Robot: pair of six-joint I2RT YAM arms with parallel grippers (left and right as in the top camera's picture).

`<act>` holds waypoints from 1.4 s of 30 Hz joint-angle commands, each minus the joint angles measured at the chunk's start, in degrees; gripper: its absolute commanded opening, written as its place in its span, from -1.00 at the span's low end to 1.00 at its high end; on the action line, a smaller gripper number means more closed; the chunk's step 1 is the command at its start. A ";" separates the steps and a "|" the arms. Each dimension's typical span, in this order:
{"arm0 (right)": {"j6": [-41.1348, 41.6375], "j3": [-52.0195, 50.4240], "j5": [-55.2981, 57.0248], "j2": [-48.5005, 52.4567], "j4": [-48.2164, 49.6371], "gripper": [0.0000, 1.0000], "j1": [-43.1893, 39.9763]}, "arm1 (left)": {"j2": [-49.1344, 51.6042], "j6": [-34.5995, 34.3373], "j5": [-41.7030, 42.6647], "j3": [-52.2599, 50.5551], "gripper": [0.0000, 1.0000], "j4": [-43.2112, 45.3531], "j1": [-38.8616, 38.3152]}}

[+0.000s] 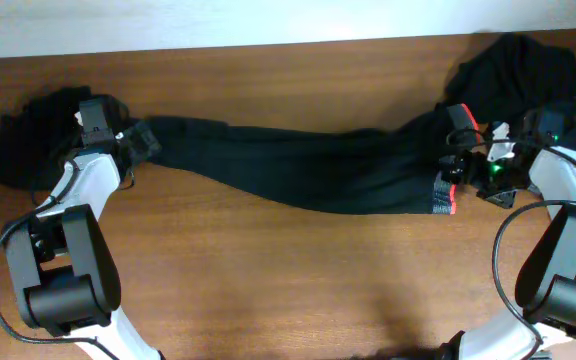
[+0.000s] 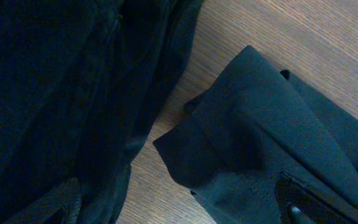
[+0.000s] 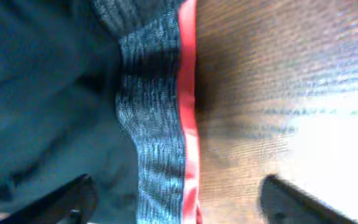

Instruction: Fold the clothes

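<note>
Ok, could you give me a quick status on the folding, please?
Left gripper open at the hem; right gripper open, straddling the grey waistband. Black trousers stretched out, unfolded. Dark garment piles at both ends.

We look down on a brown wooden table (image 1: 298, 270), its grain running along its length. Beyond its far edge lies a pale strip (image 1: 218, 20); we cannot tell whether it is wall or floor. The light on the wood is soft and even from overhead. In the right wrist view, a white glare (image 3: 331, 149) washes out the grain.
</note>
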 commanded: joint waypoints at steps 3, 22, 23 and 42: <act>-1.51 -4.57 -0.90 -0.33 5.62 0.55 0.31 | 0.33 0.90 0.46 1.22 0.98 -0.11 -0.11; -5.25 -13.44 -8.74 -0.17 28.50 -0.23 1.49 | 0.33 0.90 0.44 1.22 0.98 -0.26 -0.63; -5.25 -13.44 -9.05 -0.17 28.83 -0.30 1.75 | 0.35 0.90 0.44 1.22 0.99 -0.26 -0.63; -4.68 7.98 -9.05 -4.87 13.42 -0.92 2.08 | 0.35 0.90 0.44 1.22 0.98 -0.26 -0.63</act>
